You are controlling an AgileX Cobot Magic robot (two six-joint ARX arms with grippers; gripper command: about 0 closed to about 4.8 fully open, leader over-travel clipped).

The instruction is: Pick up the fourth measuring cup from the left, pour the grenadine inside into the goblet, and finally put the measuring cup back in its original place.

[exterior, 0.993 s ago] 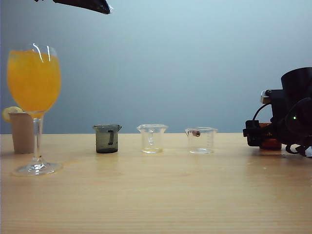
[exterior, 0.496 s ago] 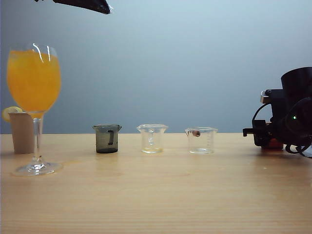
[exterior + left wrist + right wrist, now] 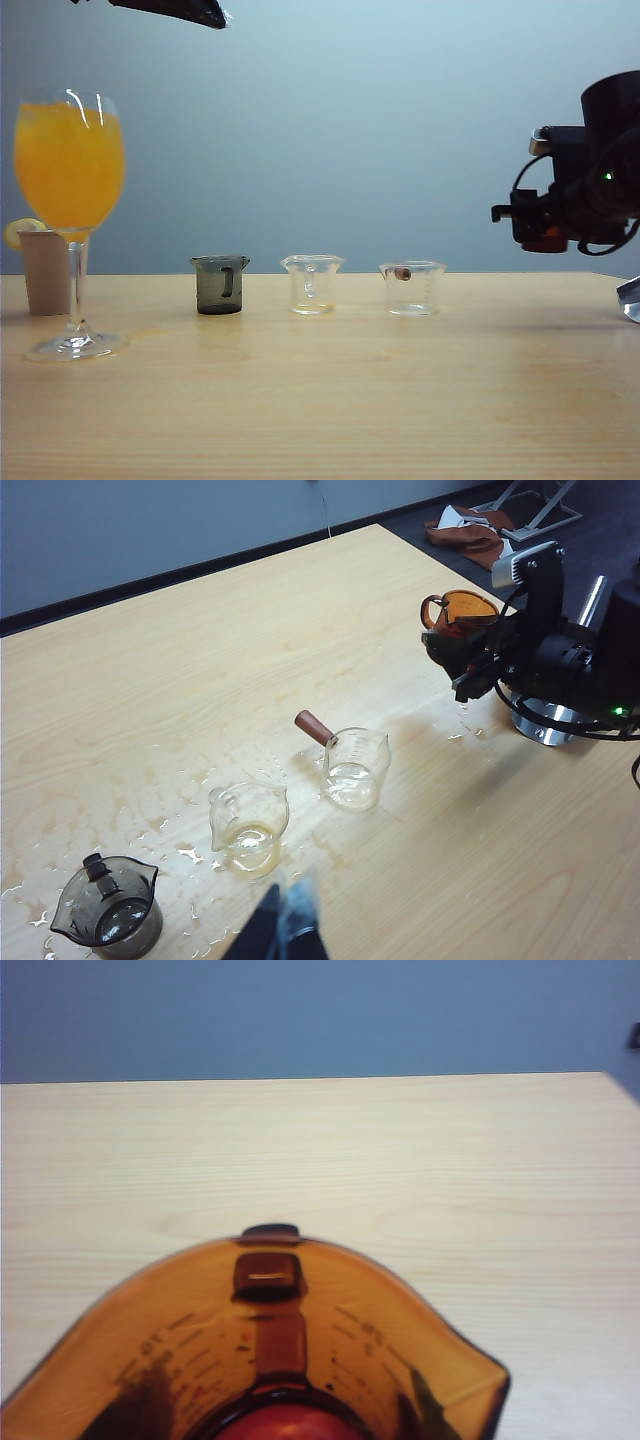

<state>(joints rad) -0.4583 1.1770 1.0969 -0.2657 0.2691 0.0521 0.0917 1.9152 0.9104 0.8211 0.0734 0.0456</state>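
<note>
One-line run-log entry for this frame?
phase: lift | right hand: shut on amber cup, raised off table | left hand: idle above clear cups | goblet: juice, no grenadine

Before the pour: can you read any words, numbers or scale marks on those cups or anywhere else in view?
Translucent amber measuring cup, held by the right gripper: dark graduation marks and figures inside its wall, too blurred to read.
Clear glass measuring cup with the brown handle: faint scale lines, unreadable.
No other text is visible.
</note>
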